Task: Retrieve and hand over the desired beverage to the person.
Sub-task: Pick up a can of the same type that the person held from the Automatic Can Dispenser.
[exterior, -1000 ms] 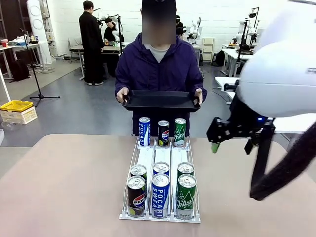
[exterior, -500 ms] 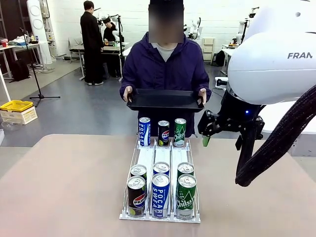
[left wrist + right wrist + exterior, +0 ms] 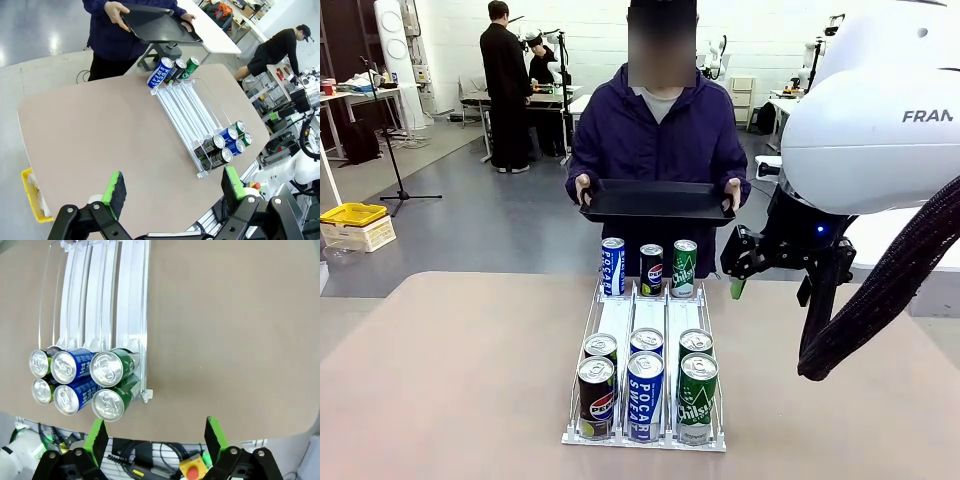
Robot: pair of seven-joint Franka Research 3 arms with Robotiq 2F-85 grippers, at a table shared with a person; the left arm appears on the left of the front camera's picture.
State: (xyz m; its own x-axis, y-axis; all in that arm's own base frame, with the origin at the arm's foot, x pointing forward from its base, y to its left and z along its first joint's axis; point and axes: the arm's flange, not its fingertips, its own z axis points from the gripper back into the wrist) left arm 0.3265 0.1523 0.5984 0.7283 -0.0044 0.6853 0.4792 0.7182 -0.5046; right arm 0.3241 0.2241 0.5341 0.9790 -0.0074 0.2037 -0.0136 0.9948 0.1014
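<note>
I see the left fingers (image 3: 115, 189) spread wide and empty above the counter's (image 3: 100, 140) left side. The right fingers (image 3: 96, 439) are likewise wide apart and empty, right of the rack (image 3: 647, 320). Cans (image 3: 645, 385) stand at both rack ends. The person (image 3: 658, 140) holds a tray (image 3: 656, 203) at the far side.

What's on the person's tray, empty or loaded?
Empty. The left wrist view looks into the black tray, held in the person's hands: bare inside, nothing on it.
</note>
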